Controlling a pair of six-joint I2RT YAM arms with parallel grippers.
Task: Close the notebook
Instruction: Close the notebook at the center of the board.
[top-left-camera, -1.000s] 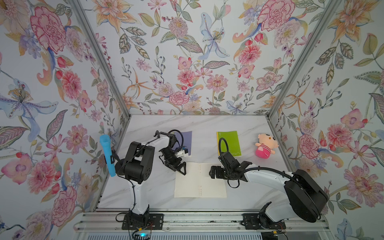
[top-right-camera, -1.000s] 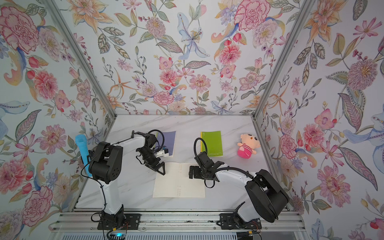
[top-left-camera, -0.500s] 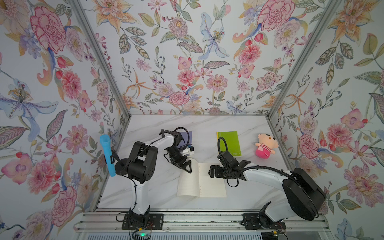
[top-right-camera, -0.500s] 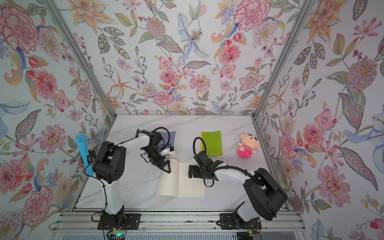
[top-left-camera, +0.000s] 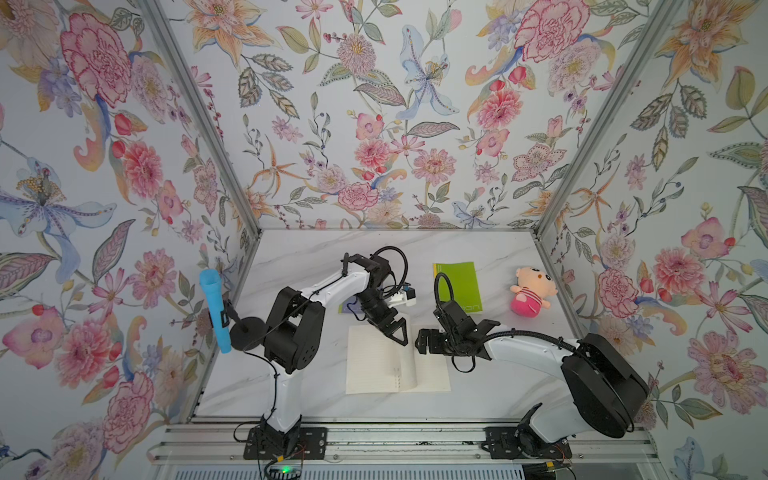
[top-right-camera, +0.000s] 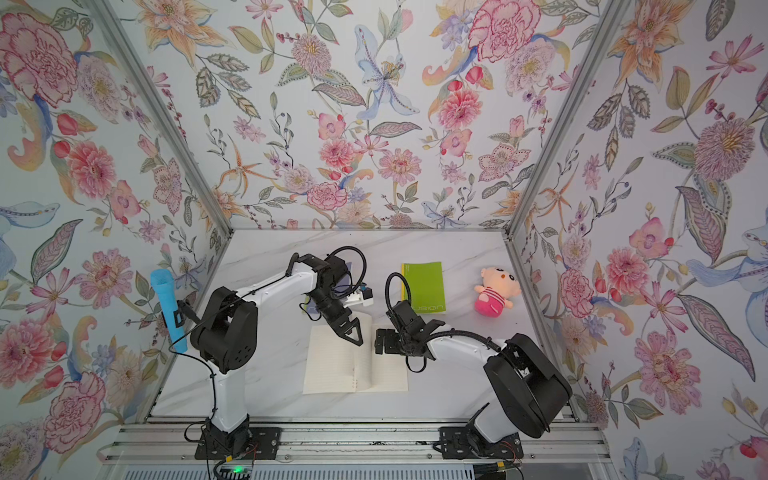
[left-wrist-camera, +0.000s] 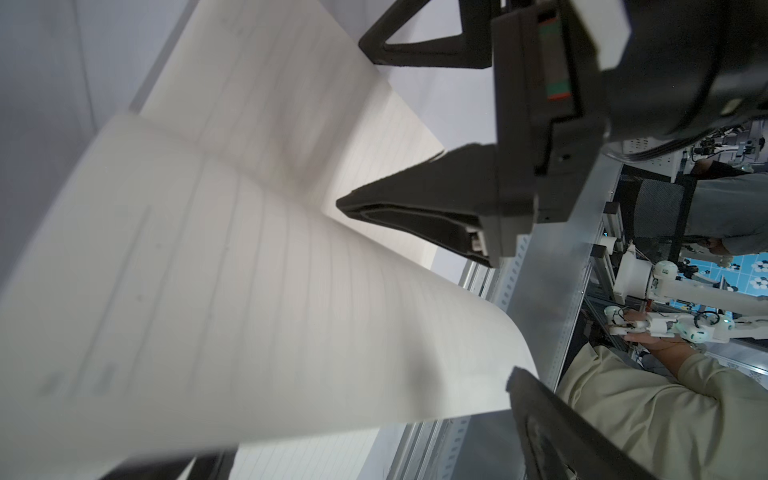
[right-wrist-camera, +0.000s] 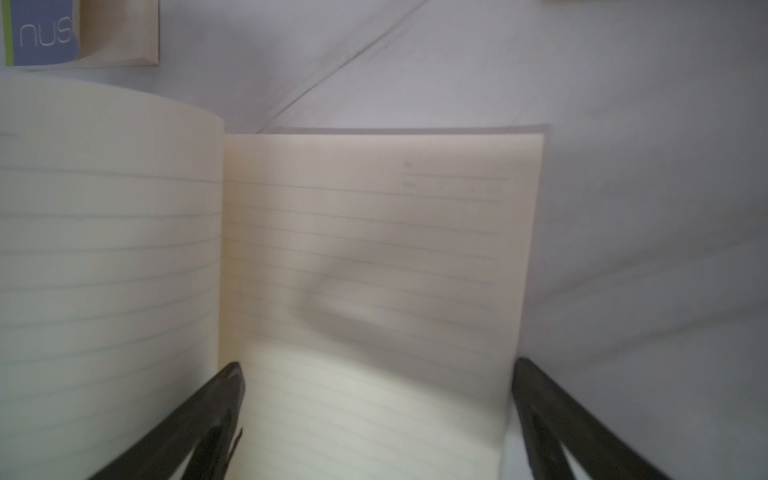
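The notebook (top-left-camera: 374, 361) (top-right-camera: 332, 361) lies open on the marble table, showing cream lined pages. A leaf (left-wrist-camera: 249, 291) stands up curled near the spine and bends toward the right half. My left gripper (top-left-camera: 395, 330) (top-right-camera: 351, 332) (left-wrist-camera: 353, 419) is open over the far end of the spine, with the curled leaf lying across the gap between its fingers. My right gripper (top-left-camera: 420, 345) (top-right-camera: 380, 343) (right-wrist-camera: 376, 374) is open just above the right page (right-wrist-camera: 374, 249). One of its fingers is by the spine and the other by the outer edge. It holds nothing.
A shut green notebook (top-left-camera: 457, 286) lies behind the right arm. A blue notebook (top-left-camera: 347, 307) (right-wrist-camera: 45, 33) lies partly under the left arm. A pink plush toy (top-left-camera: 532, 291) sits at the right, and a blue microphone on a stand (top-left-camera: 214, 316) at the left wall.
My left gripper has swept to the right from the notebook's left edge to its spine. Left-hand pages rose up, and a leaf now curls by the spine. The right gripper has barely moved.
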